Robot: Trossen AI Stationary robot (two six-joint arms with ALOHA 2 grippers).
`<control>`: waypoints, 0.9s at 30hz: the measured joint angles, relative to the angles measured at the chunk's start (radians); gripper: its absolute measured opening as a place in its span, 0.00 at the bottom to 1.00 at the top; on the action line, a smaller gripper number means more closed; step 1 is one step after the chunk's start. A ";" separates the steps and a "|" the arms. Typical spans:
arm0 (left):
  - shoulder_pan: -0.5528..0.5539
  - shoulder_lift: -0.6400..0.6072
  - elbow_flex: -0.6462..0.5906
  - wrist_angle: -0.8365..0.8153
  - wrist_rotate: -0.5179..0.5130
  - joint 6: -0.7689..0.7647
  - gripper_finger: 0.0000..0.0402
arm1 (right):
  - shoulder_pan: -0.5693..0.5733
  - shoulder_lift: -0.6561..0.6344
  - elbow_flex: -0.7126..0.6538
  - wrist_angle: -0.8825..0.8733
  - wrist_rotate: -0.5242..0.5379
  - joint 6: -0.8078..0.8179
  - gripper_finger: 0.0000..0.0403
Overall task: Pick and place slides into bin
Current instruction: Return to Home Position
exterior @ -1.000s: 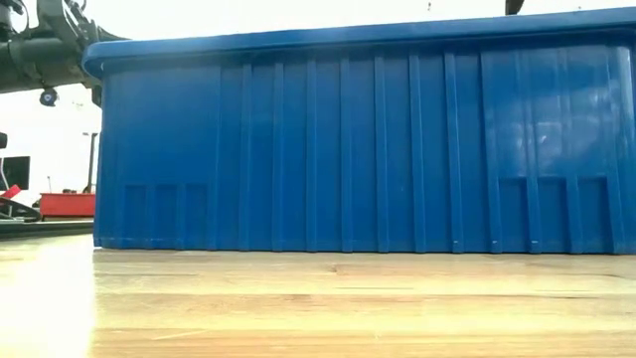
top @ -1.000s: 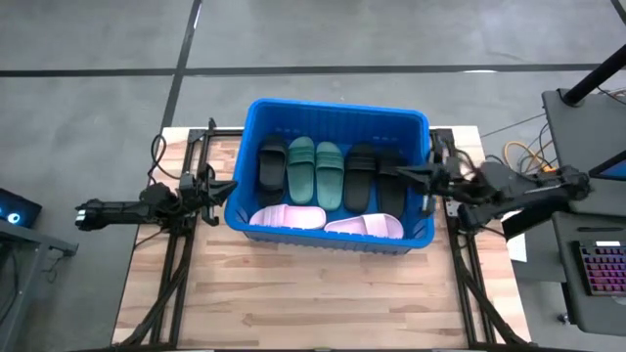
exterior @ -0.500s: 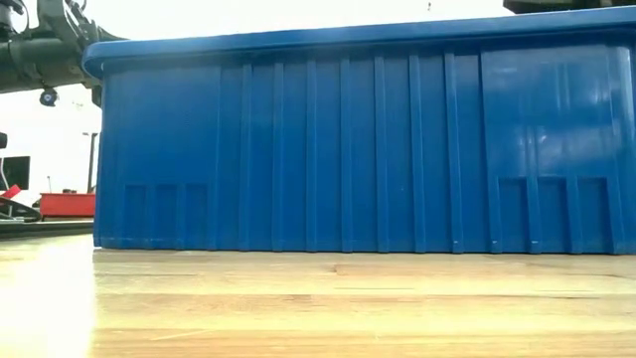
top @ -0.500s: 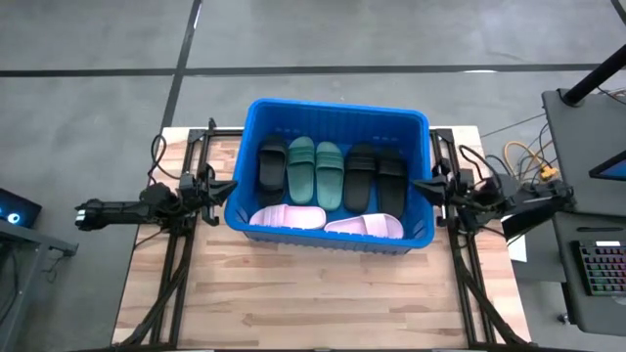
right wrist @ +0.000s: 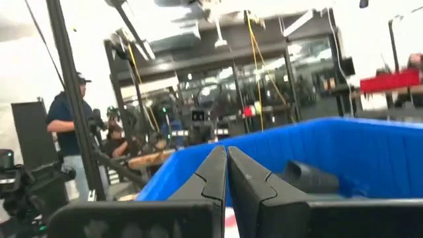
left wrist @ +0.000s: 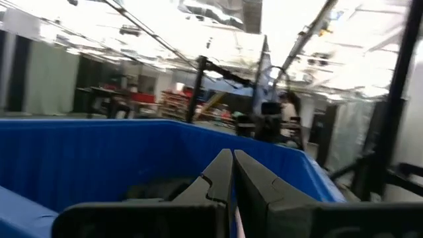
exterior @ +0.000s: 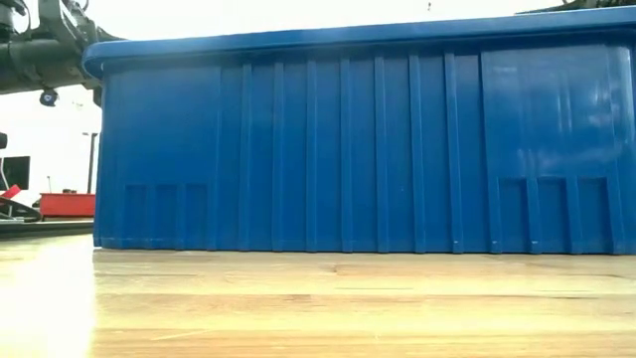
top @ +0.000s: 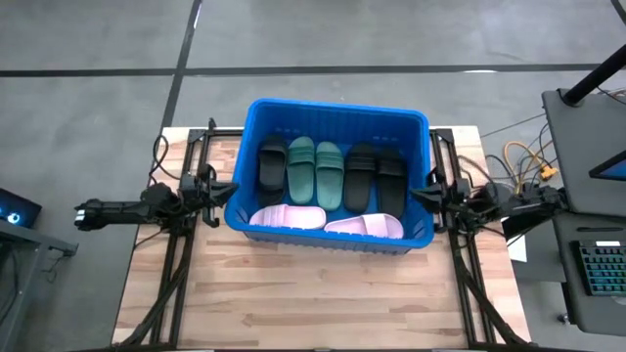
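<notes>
Slides (top: 329, 174) fill the bin (top: 337, 110), none on the table (top: 293, 293); my left gripper (top: 227, 188) and right gripper (top: 416, 193) flank it, fingers together.

My left arm (top: 127, 207) and right arm (top: 509, 199) are slim, dark, jointed tubes trailing black cables. My left gripper (left wrist: 231, 153) and right gripper (right wrist: 223, 149) each show two matte black, tapered, notched fingers.
</notes>
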 joint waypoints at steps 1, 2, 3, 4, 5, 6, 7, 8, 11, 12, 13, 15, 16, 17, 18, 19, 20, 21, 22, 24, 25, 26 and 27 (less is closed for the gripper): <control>0.000 0.001 0.000 -0.002 0.018 0.000 0.00 | 0.000 -0.005 -0.019 0.033 -0.011 -0.014 0.02; 0.000 0.004 0.000 0.000 0.038 0.000 0.00 | 0.000 -0.009 -0.037 0.066 -0.019 -0.028 0.02; 0.000 0.009 0.000 0.003 0.063 0.001 0.00 | 0.000 -0.012 -0.052 0.098 -0.023 -0.041 0.02; 0.000 0.012 0.000 -0.002 0.093 0.002 0.00 | 0.000 -0.016 -0.062 0.109 -0.027 -0.046 0.02; 0.000 0.013 0.000 -0.006 0.128 0.012 0.00 | 0.000 -0.017 -0.059 0.104 -0.025 -0.046 0.02; 0.000 0.014 0.000 -0.002 0.158 0.028 0.00 | 0.000 -0.016 -0.059 0.103 -0.025 -0.048 0.02; -0.001 0.017 0.000 0.000 0.169 0.051 0.00 | 0.000 -0.014 -0.060 0.101 -0.026 -0.055 0.02; -0.001 0.019 0.000 -0.003 0.176 0.071 0.00 | 0.000 -0.009 -0.060 0.099 -0.026 -0.069 0.02; -0.001 0.027 0.000 -0.001 0.176 0.079 0.00 | 0.001 -0.008 -0.061 0.086 -0.041 -0.111 0.02; -0.001 0.030 0.000 -0.003 0.176 0.079 0.00 | 0.001 -0.008 -0.061 0.076 -0.045 -0.124 0.02; -0.001 0.034 0.000 -0.003 0.176 0.077 0.00 | 0.001 -0.008 -0.061 0.070 -0.048 -0.127 0.02; -0.001 0.042 -0.001 -0.003 0.176 0.077 0.00 | 0.001 -0.007 -0.059 0.059 -0.048 -0.121 0.02; 0.000 0.047 -0.001 -0.001 0.176 0.075 0.00 | 0.001 -0.008 -0.059 0.058 -0.048 -0.118 0.02; 0.000 0.050 -0.001 0.001 0.176 0.074 0.00 | 0.000 -0.008 -0.059 0.057 -0.048 -0.118 0.02; 0.000 0.054 -0.001 0.005 0.176 0.074 0.00 | 0.001 -0.008 -0.059 0.058 -0.048 -0.122 0.02; 0.000 0.058 -0.001 0.008 0.176 0.070 0.00 | 0.001 -0.009 -0.060 0.059 -0.048 -0.132 0.02; 0.000 0.060 -0.001 0.008 0.176 0.071 0.00 | 0.001 -0.009 -0.060 0.061 -0.052 -0.157 0.02; 0.000 0.061 -0.001 0.008 0.176 0.071 0.00 | 0.001 -0.008 -0.061 0.065 -0.053 -0.189 0.02; 0.000 0.061 -0.001 0.008 0.176 0.071 0.00 | 0.001 -0.007 -0.062 0.071 -0.053 -0.215 0.02; 0.000 0.061 -0.001 0.008 0.176 0.071 0.00 | 0.001 -0.007 -0.063 0.082 -0.052 -0.255 0.02; 0.000 0.061 -0.001 0.008 0.176 0.071 0.00 | 0.001 -0.007 -0.064 0.087 -0.052 -0.267 0.02; 0.000 0.060 -0.001 0.009 0.176 0.071 0.00 | 0.001 -0.007 -0.064 0.091 -0.051 -0.275 0.02; 0.000 0.059 -0.001 0.008 0.176 0.071 0.00 | 0.001 -0.006 -0.065 0.095 -0.050 -0.279 0.02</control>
